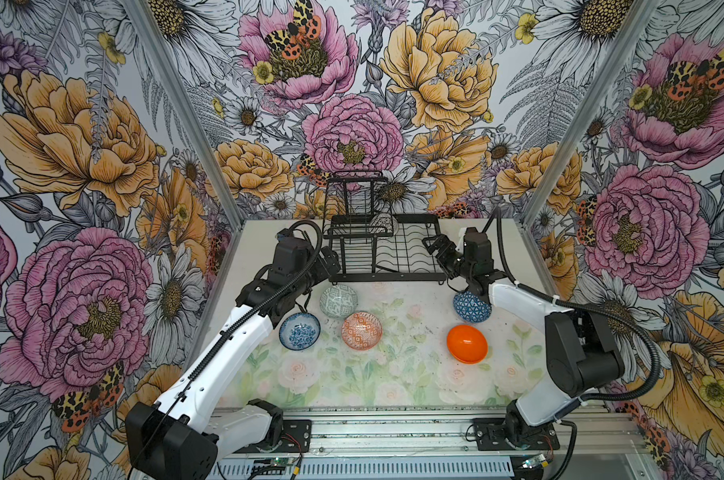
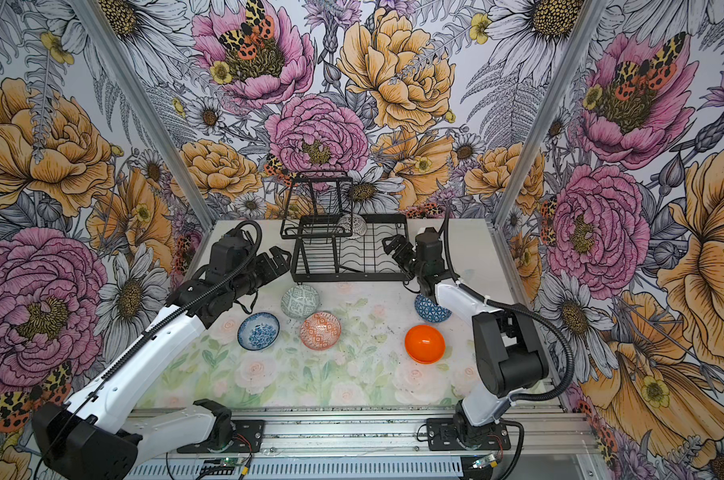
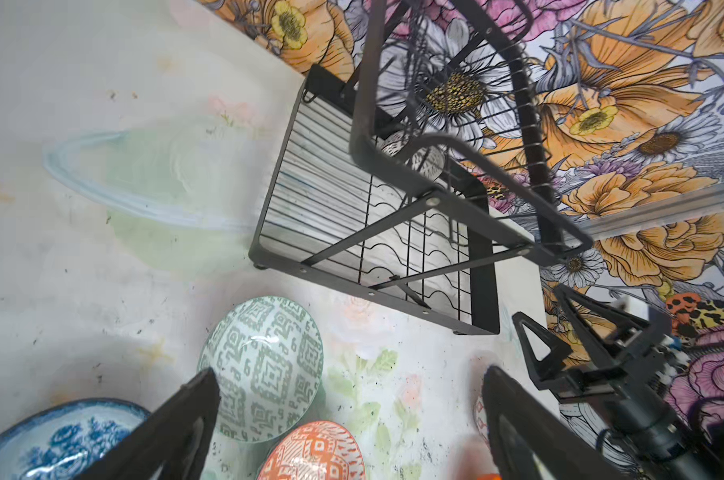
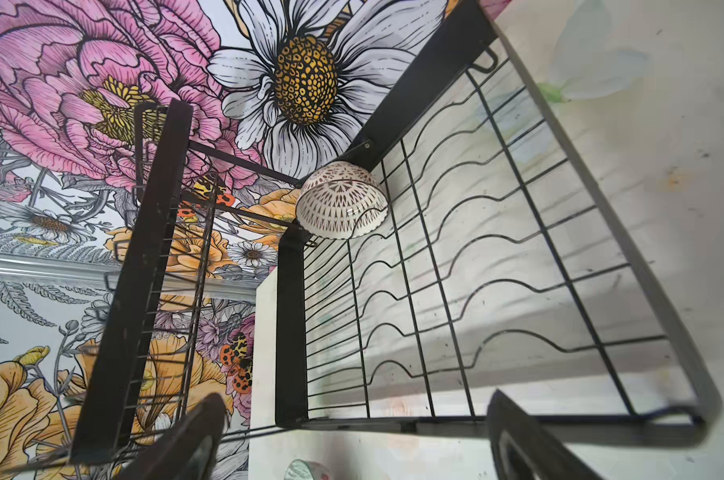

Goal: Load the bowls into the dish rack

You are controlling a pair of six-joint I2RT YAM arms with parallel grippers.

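Right wrist view showed the right gripper (image 4: 352, 440) spread wide and empty, fingers (image 4: 185, 440) framing the dish rack (image 4: 291, 332). Ahead of it, well apart from the fingertips, the dark-and-white bowl (image 4: 341, 203) sat on the rack's wavy wires at the far corner, beside the raised basket (image 4: 140, 270), patterned outside showing. In both top views that arm reached forward, wrist bent, gripper hovering over the rack's right side; blue-triangle bowl (image 1: 471, 307) lay just behind, under its wrist, plain orange bowl (image 1: 467, 344) further back. Beside the rack's other end the left gripper (image 2: 281, 255) was wide open too, holding nothing, arm stretched low. Under and just behind it lay the grey-green bowl (image 1: 338, 301); orange-white bowl (image 1: 361, 331) and blue-speckled bowl (image 1: 300, 331) sat further back on the table (image 1: 393, 374).
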